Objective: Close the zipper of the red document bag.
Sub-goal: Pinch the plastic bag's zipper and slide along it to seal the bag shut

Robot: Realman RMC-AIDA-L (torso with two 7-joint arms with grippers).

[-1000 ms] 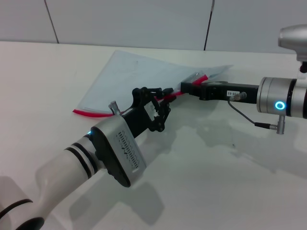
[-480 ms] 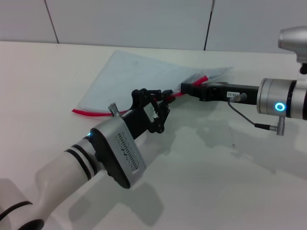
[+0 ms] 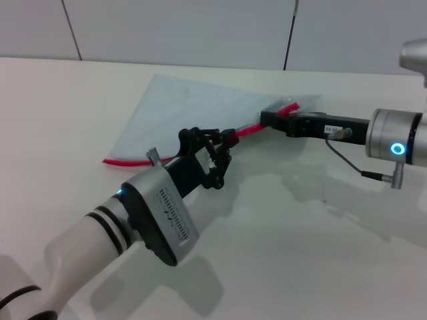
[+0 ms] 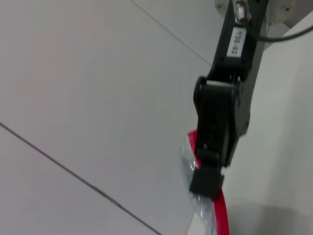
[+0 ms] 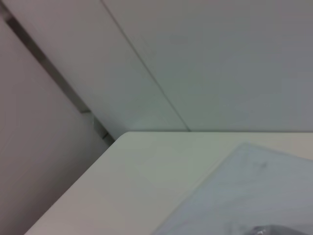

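Note:
The red document bag is held up at its near edge over the white table, and its zipper runs along the near long edge as a red strip. My left gripper sits on that strip near its middle, with its fingers closed around the zipper. My right gripper is shut on the bag's right end, where the strip is held off the table. The left wrist view shows the right gripper pinching the red zipper and crumpled plastic. In the right wrist view mostly the wall and table show, with a corner of the bag.
The white table stretches wide in front of and beside the bag. A grey panelled wall stands just behind the table's far edge. A cable hangs from the right wrist.
The right gripper has drawn the bag's right end further right, stretching the red strip straighter. The left gripper has shifted slightly left and nearer along the strip.

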